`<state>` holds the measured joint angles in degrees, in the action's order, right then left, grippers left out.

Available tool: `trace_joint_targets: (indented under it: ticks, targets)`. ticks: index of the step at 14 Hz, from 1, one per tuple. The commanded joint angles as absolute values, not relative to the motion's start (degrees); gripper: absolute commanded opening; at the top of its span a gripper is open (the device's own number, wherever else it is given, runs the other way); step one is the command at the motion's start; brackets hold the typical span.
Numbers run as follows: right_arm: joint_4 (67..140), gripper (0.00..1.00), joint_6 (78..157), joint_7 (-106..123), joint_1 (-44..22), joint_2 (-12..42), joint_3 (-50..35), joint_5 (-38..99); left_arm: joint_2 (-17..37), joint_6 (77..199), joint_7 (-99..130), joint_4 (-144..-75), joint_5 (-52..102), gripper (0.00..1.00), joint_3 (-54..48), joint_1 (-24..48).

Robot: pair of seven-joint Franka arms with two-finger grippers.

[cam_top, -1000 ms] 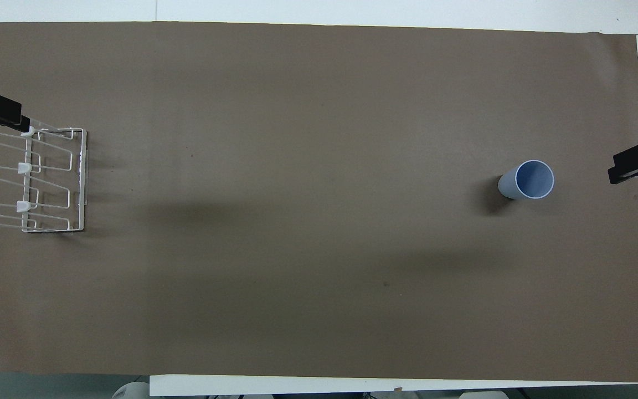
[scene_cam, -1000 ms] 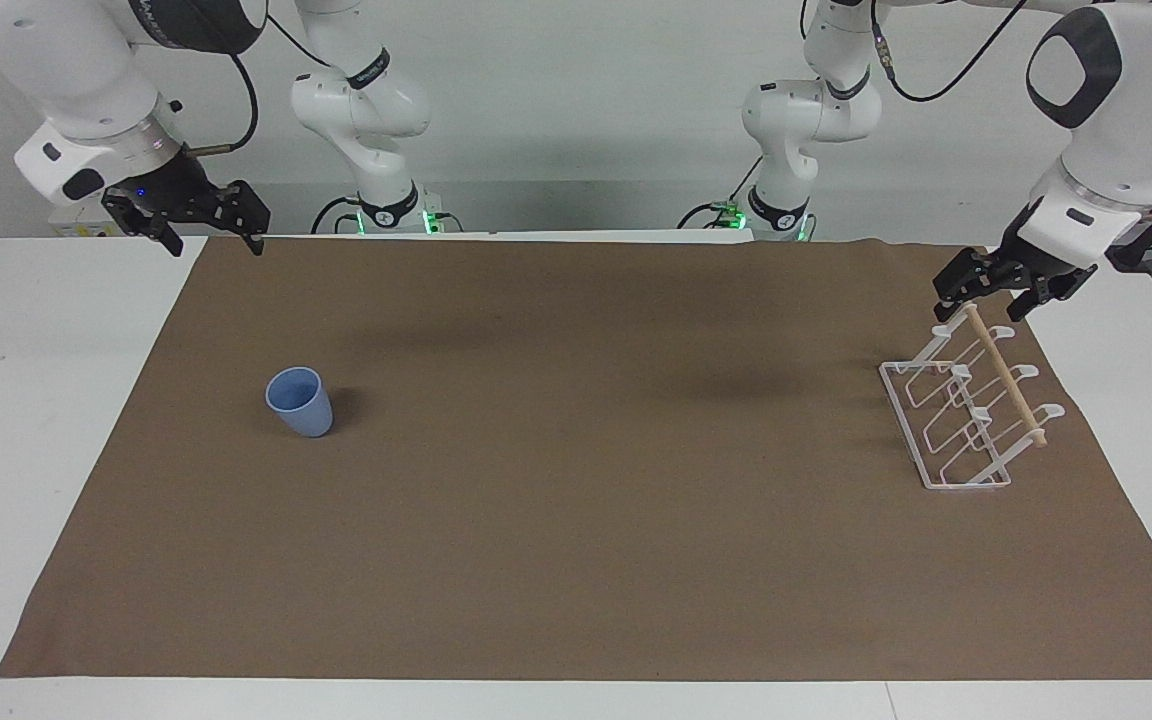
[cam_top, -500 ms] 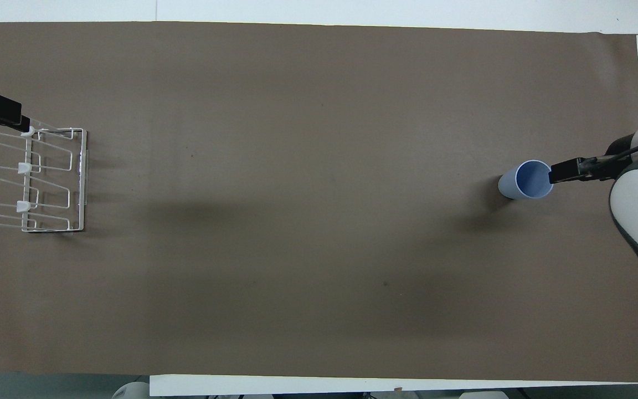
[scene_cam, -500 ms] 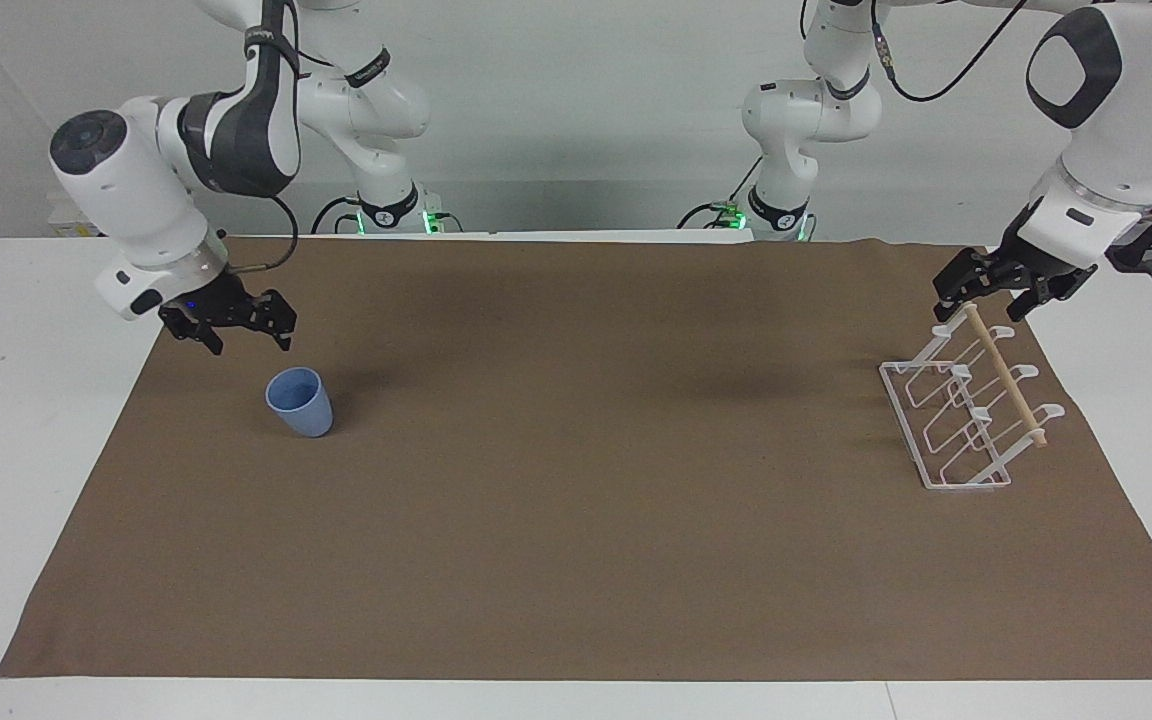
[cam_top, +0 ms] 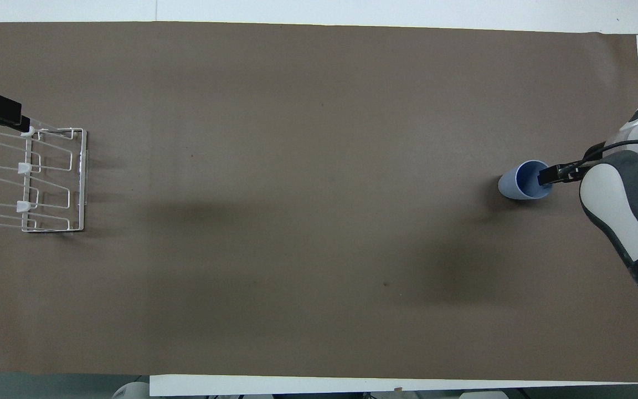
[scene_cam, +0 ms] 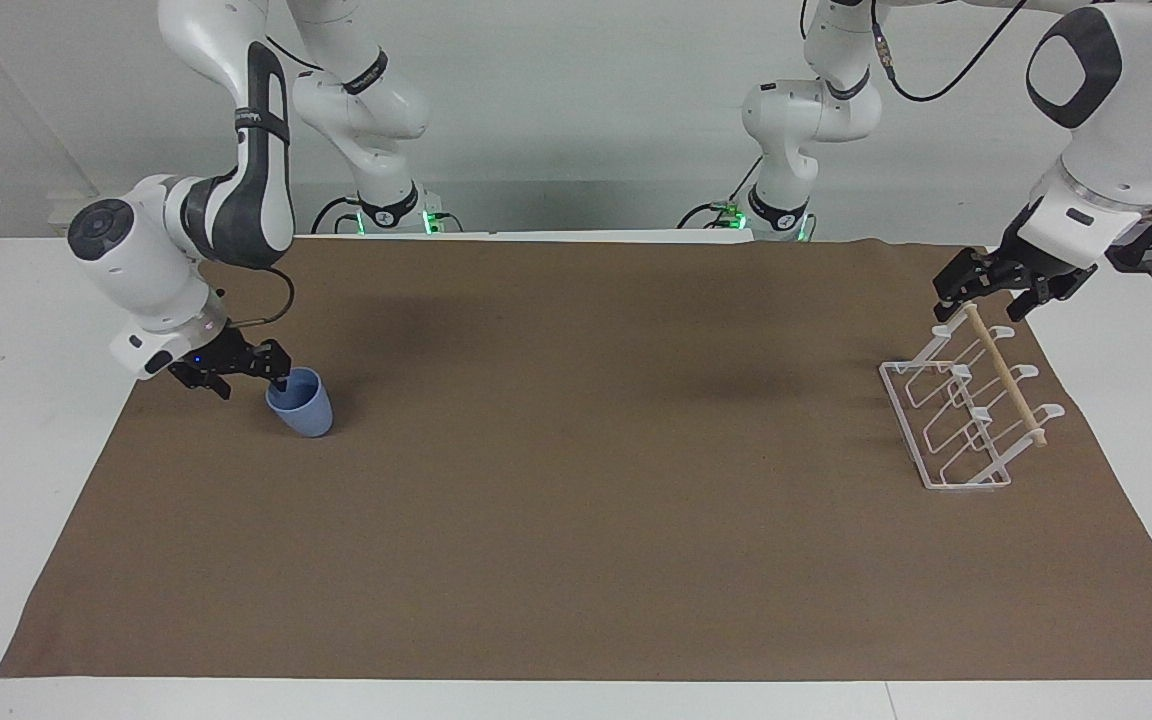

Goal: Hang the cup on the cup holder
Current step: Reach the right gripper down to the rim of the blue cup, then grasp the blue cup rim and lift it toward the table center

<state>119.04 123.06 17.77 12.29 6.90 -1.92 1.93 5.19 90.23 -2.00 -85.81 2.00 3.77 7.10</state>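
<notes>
Blue cup upright on mat; right end effector straddling rim, fingers apart, contact unclear.

A small light blue cup, plain and handleless, stood mouth-up on the brown mat toward the right arm's end of the bench, the right claw at its rim with one fingertip dipped just inside the mouth. Well apart, toward the left arm's end, the white wire cup holder sat with slanted looped prongs and a pale wooden dowel along its top, directly beneath the hovering left claw.
</notes>
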Motion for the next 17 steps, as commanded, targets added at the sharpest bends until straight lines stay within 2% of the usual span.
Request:
trace_joint_targets:
  ticks: [1,3,4,5,6,8,11,14,17]
  targets:
    - [119.79,0.68,125.15,18.19,11.87,7.73,-2.11,2.81,3.69,89.91,-1.93,-87.36,0.97,1.00,3.16,6.59]
    - [119.79,0.40,125.33,18.28,11.87,8.70,-2.20,2.81,3.60,89.91,-1.93,-87.36,0.97,1.00,3.25,6.59]
    - [119.62,0.20,125.42,18.28,11.87,9.05,-2.37,2.73,3.69,89.91,-1.93,-87.36,0.97,1.00,3.16,6.59]
    - [119.45,0.04,125.42,18.37,11.87,9.23,-2.55,2.72,3.69,89.91,-1.93,-87.36,0.97,1.00,3.25,6.59]
    - [119.27,0.00,125.33,18.80,11.87,9.23,-2.55,2.72,3.69,89.91,-1.93,-87.36,0.97,1.00,3.16,6.59]
    - [117.52,0.00,123.33,19.94,11.95,9.32,-2.64,2.72,3.69,89.91,-1.93,-87.36,0.97,1.00,3.25,6.59]
    - [108.14,0.00,109.83,21.45,11.52,9.06,-4.73,4.47,3.60,89.91,-1.93,-87.36,0.97,1.00,3.25,6.59]
    - [99.43,0.00,95.14,20.74,11.25,8.79,-5.62,17.44,3.60,89.91,-1.93,-87.36,0.97,1.00,3.16,6.59]
    - [98.00,0.00,87.55,15.23,11.25,8.53,-5.62,32.38,3.60,89.91,-1.93,-87.36,0.97,1.00,3.16,6.59]
